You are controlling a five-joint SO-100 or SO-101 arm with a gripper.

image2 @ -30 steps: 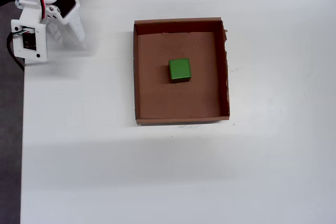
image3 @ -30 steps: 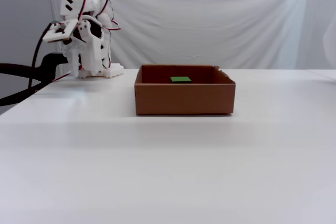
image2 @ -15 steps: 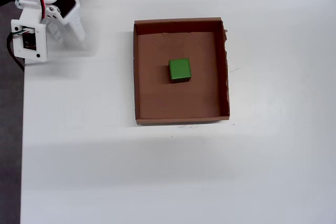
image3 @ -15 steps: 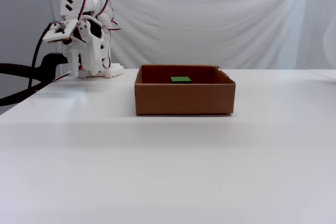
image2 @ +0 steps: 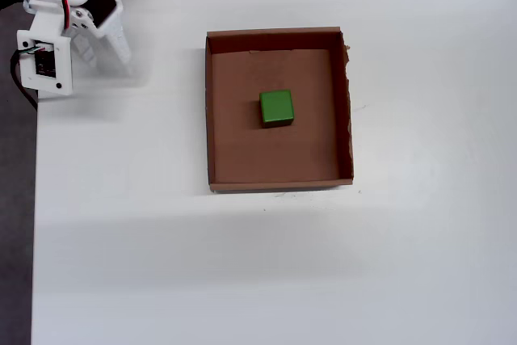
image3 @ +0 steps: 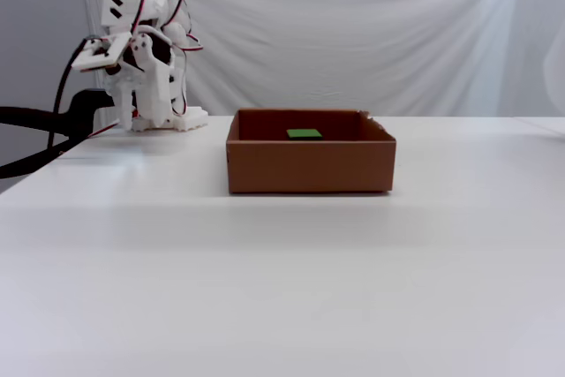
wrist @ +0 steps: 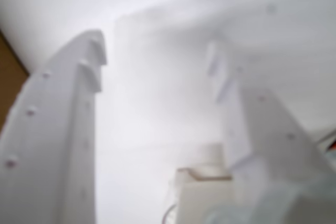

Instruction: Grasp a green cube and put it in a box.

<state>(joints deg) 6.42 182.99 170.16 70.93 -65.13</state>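
The green cube (image2: pixel 276 108) lies inside the brown cardboard box (image2: pixel 212 111), near its middle, clear of the walls. In the fixed view only the cube's top (image3: pixel 305 133) shows above the box's front wall (image3: pixel 309 165). My gripper (image2: pixel 103 48) is folded back at the table's far left corner in the overhead view, far from the box. In the wrist view the gripper (wrist: pixel 157 59) is blurred, its two white fingers stand apart with nothing between them. It also shows in the fixed view (image3: pixel 152 105), pointing down at the arm's base.
The white table's left edge (image2: pixel 34 199) runs beside a dark floor strip. Black and red cables (image3: pixel 35 130) hang at the arm's left side. A white cloth (image3: pixel 353 33) hangs behind the table.
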